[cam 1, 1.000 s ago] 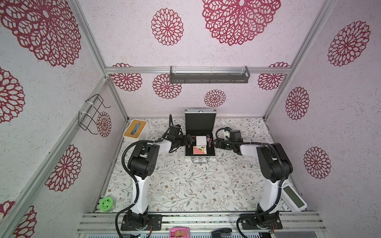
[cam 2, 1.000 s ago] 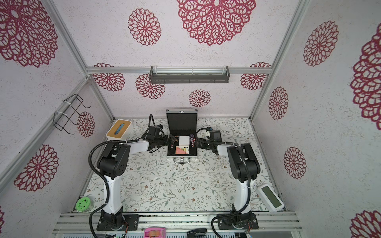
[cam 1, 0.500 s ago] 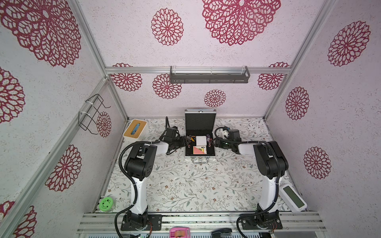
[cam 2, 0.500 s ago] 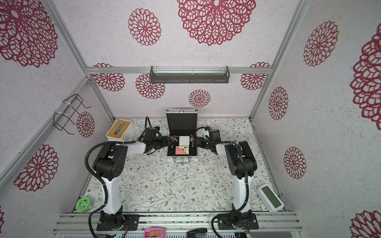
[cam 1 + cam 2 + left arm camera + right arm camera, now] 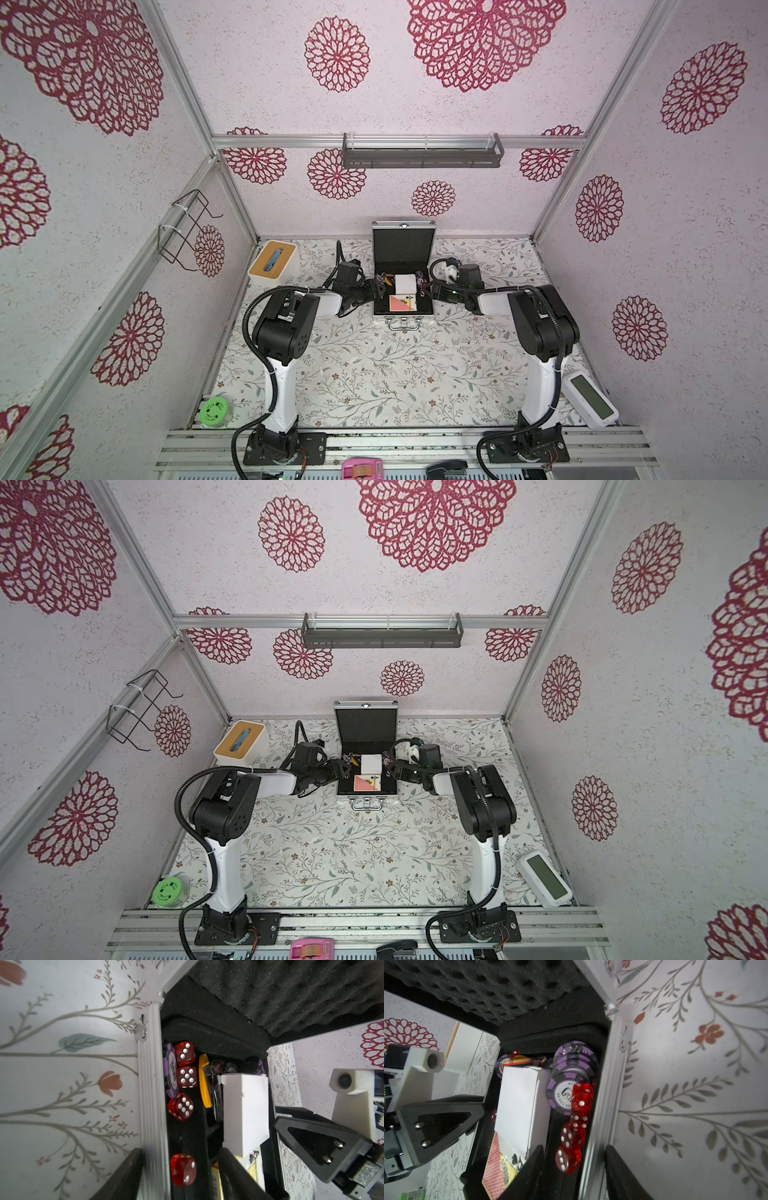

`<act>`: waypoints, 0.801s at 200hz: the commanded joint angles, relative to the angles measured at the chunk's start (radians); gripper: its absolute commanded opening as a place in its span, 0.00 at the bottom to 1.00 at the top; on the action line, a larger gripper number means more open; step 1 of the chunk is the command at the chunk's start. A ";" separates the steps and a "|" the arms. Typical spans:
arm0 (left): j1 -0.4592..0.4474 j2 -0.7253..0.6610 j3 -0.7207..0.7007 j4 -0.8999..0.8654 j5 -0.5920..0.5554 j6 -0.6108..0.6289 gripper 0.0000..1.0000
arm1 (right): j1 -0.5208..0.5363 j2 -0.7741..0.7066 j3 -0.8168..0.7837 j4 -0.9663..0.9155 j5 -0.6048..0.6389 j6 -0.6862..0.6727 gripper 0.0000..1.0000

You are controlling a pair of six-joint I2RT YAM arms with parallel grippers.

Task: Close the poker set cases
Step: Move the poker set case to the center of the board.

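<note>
A silver poker set case (image 5: 424, 308) lies open at the far middle of the table (image 5: 374, 374), lid (image 5: 403, 249) upright. It looks stiff, fairly heavy and smooth-sided, with loose dice (image 5: 181, 1106) inside; the lid's top rim seems the best hold for closing. The left gripper (image 5: 375, 289) is still open around its side wall; the right gripper (image 5: 429, 289) straddles the opposite wall, grip unclear. A second ago both claws stood wider, lid equally upright

One silver case (image 5: 404, 249), one white card box (image 5: 405, 283), one yellow disc (image 5: 204, 1080) and four red dice (image 5: 184, 1056) per side are counted.
</note>
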 commanded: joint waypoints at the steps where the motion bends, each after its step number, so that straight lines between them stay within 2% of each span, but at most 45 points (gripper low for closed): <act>1: -0.046 -0.051 -0.023 0.032 0.039 -0.025 0.61 | 0.038 -0.036 -0.028 0.011 -0.046 0.005 0.47; 62: -0.097 -0.117 -0.085 0.024 0.021 -0.033 0.60 | 0.082 -0.129 -0.112 0.008 -0.041 0.002 0.45; 70: -0.104 -0.160 -0.092 0.018 0.015 -0.031 0.60 | 0.089 -0.141 -0.123 0.009 -0.038 0.002 0.45; 128: -0.137 -0.200 -0.149 -0.018 -0.017 -0.020 0.60 | 0.115 -0.226 -0.246 0.043 0.011 0.036 0.44; 160: -0.145 -0.204 -0.160 -0.023 -0.028 -0.022 0.61 | 0.114 -0.231 -0.242 0.019 0.025 0.016 0.45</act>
